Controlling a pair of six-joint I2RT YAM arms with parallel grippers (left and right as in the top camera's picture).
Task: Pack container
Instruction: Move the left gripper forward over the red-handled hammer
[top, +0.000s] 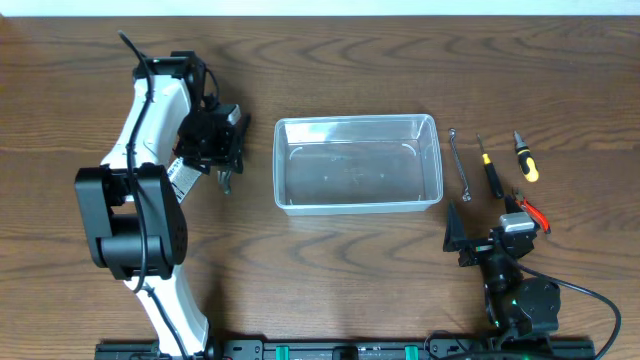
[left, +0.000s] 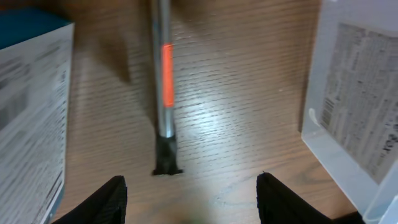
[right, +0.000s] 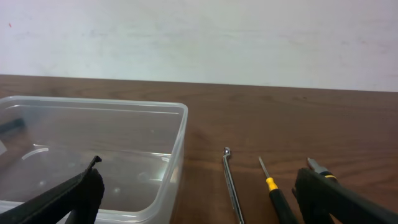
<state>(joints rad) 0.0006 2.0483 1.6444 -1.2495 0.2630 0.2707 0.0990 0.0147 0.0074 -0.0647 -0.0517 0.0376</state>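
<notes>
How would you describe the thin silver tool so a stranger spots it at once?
Find the clear container mid-table. Three slim tools lie to its right. The silver tool is nearest the container: bare metal, unlike the black-and-yellow-handled screwdrivers.

A silver rod with an orange stripe runs down from twelve o'clock, its black tip (blurred) just ahead of the spread left gripper. A blue-and-white box sits at nine o'clock and a white package with printed text at three.

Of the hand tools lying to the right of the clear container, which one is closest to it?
The thin all-metal wrench, beside the container; the black-handled screwdriver and the yellow-handled screwdriver lie farther right.
</notes>
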